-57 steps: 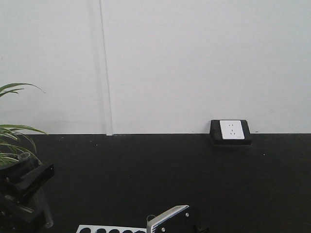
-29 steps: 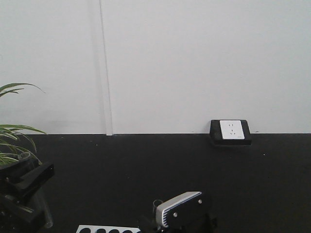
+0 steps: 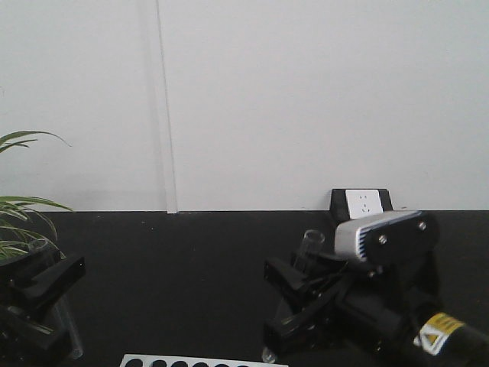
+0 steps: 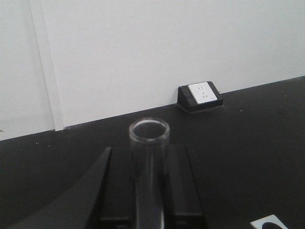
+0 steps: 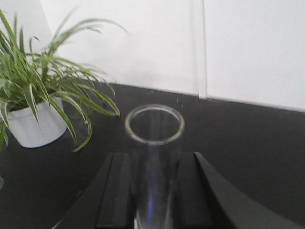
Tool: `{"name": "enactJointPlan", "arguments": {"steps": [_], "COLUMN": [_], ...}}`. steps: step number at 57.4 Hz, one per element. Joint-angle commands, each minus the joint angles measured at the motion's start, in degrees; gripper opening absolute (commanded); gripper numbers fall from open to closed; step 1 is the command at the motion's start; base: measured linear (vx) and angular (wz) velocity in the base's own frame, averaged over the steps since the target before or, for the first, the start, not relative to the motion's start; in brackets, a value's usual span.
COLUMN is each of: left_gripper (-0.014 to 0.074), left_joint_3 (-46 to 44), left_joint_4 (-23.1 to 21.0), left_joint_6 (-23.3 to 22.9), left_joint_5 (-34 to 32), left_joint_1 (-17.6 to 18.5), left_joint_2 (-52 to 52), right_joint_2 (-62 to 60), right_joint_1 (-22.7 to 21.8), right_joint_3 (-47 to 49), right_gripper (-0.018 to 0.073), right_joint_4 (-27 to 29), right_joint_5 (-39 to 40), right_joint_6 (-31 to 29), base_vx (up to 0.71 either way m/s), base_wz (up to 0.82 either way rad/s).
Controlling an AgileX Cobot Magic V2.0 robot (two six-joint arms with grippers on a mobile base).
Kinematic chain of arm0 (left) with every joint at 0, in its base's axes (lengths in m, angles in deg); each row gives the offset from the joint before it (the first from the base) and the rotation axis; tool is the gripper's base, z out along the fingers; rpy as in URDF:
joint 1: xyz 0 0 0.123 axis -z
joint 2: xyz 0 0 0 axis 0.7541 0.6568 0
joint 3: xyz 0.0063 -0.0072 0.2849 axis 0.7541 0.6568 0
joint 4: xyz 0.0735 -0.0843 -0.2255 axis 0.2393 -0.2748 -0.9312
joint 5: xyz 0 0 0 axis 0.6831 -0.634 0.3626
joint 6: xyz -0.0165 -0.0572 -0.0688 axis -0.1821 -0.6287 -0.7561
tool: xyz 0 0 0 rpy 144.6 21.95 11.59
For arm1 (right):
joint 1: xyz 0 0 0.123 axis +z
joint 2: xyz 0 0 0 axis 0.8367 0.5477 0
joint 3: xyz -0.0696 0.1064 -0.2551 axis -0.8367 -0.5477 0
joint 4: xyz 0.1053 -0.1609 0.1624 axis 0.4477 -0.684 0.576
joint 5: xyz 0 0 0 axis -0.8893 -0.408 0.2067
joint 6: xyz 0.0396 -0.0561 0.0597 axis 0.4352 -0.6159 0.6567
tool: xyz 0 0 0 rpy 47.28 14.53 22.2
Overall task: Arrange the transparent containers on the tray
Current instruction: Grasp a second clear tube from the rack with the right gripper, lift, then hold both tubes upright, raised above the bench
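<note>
Each of my grippers holds one transparent container, a clear glass test tube. In the front view my left gripper [image 3: 47, 294] at the lower left is shut on a tube [image 3: 69, 336] that stands nearly upright. My right gripper [image 3: 294, 302] is shut on a second tube [image 3: 311, 243], which leans with its rim up. The left wrist view shows the tube [image 4: 149, 143] pressed between the dark fingers of the left gripper [image 4: 148, 191]. In the right wrist view the other tube [image 5: 155, 138] sits the same way in the right gripper [image 5: 155, 191]. The tray, a white rack, is partly in view.
A white rack with black holes [image 3: 199, 361] lies at the bottom edge between the arms; its corner [image 4: 269, 223] shows in the left wrist view. A potted plant [image 5: 38, 90] stands at the left. A socket box [image 3: 363, 205] sits against the back wall on the black tabletop.
My right arm has risen from the bottom edge and moved right, carrying its tube up away from the rack. The left arm has stayed still.
</note>
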Motion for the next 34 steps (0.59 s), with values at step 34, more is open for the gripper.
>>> {"name": "enactJointPlan", "arguments": {"steps": [34], "left_gripper": [0.0111], "left_joint_3": [-2.19], "left_joint_4": [-0.34], "left_joint_6": [-0.15], "left_joint_5": [-2.09], "left_joint_1": [0.31], "left_joint_2": [-8.56], "right_joint_2": [-20.01], "right_joint_1": [-10.11], "right_joint_3": [6.71], "right_gripper": [-0.0008], "right_joint_4": [-7.99], "right_joint_5": [-24.52], "right_joint_6": [-8.93], "base_vx": [0.00], "base_wz": [0.00]}}
